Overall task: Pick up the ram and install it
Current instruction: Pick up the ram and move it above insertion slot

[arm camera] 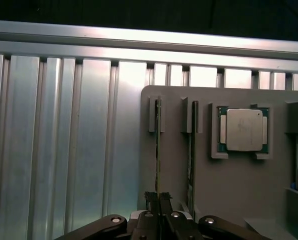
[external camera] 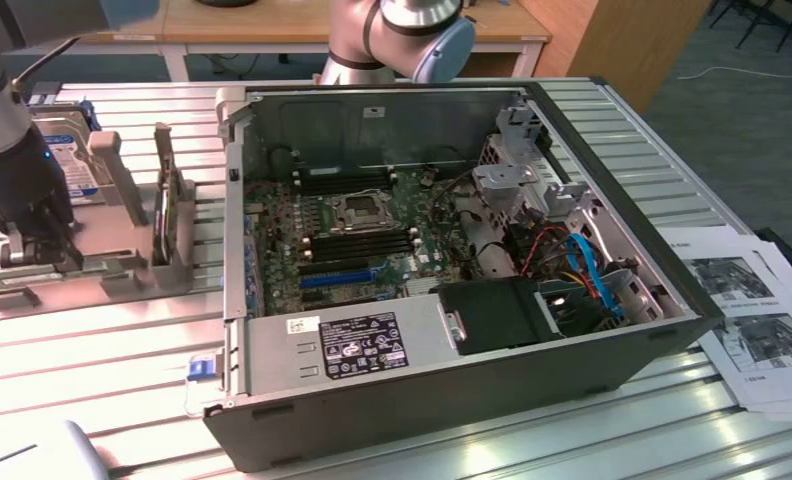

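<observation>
Thin ram [arm camera: 158, 145] stood on edge in outermost slot of grey holder tray [arm camera: 239, 190]; one end pinched between fingers [arm camera: 150, 200], set narrow, one each side. Beside it, another stick [arm camera: 191, 150] slotted; tray laid on ribbed counter [arm camera: 64, 150].

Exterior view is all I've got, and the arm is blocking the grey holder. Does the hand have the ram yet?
Observer: Yes. On the wrist view the hand is shut on the thin edge of the ram.
Operator: Is it out of the holder?
Observer: No. The ram stands on edge with its far end between the posts of its slot in the grey holder.
Operator: Anything close beside it?
Observer: A second stick stands in the neighbouring slot, apart from the hand.
</observation>
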Robot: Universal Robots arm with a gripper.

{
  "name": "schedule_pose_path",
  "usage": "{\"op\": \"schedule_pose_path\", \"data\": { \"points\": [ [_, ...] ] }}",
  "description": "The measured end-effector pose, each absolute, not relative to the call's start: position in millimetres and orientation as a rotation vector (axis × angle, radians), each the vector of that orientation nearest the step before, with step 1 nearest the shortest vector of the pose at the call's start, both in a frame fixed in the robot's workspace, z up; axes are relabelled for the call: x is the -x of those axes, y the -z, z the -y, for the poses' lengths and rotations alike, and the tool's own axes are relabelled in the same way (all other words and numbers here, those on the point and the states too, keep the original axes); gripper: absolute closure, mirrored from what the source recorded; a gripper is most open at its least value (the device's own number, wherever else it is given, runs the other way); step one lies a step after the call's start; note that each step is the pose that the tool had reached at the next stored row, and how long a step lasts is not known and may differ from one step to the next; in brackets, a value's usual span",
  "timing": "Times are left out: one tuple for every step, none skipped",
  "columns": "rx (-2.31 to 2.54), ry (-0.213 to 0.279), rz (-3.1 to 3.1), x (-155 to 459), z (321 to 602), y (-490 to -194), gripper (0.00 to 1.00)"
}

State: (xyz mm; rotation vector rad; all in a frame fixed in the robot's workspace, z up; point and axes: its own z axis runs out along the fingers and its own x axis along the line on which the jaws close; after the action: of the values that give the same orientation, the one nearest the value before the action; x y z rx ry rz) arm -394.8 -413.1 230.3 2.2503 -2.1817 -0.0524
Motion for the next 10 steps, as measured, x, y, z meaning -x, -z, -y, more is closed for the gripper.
{"op": "schedule_pose_path", "data": {
  "points": [
    [-2.250,0.054,2.181,394.7,413.1,-231.9,0.88],
    [-2.249,0.055,2.181,394.5,413.1,-233.5,0.88],
    [-2.249,0.056,2.180,394.4,413.1,-235.1,0.88],
    [-2.248,0.057,2.180,394.3,413.1,-236.8,0.88],
    [-2.248,0.058,2.179,394.1,413.1,-238.5,0.88],
    [-2.247,0.059,2.179,394.0,413.1,-240.3,0.88],
    [-2.246,0.061,2.178,393.8,413.1,-242.4,0.88],
    [-2.246,0.062,2.177,393.7,413.1,-244.3,0.88],
    [-2.245,0.064,2.177,393.5,413.1,-246.2,0.88],
    [-2.244,0.065,2.176,393.3,413.1,-248.3,0.88]
  ]
}}
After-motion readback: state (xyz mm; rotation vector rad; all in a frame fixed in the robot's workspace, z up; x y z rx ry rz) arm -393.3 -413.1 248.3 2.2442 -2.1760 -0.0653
